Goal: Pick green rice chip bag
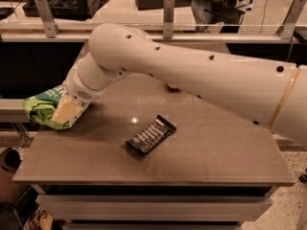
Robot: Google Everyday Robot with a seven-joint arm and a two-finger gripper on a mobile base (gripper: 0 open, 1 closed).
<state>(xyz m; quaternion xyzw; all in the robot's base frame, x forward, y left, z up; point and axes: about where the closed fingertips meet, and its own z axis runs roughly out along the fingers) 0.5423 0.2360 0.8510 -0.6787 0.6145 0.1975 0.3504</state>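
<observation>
The green rice chip bag (40, 110), crumpled light-green foil, hangs at the table's far left edge, partly past it. My gripper (66, 113) is at the end of the big white arm that reaches in from the right. It is shut on the bag, with one pale finger (67, 109) pressed flat on the bag's front. The other finger is hidden behind the bag. The bag seems held slightly above the tabletop.
A black candy bar (150, 135) lies near the middle of the brown table (216, 147). A rail with metal posts (168, 13) runs behind the table. A dark bin (8, 161) stands on the floor at the lower left.
</observation>
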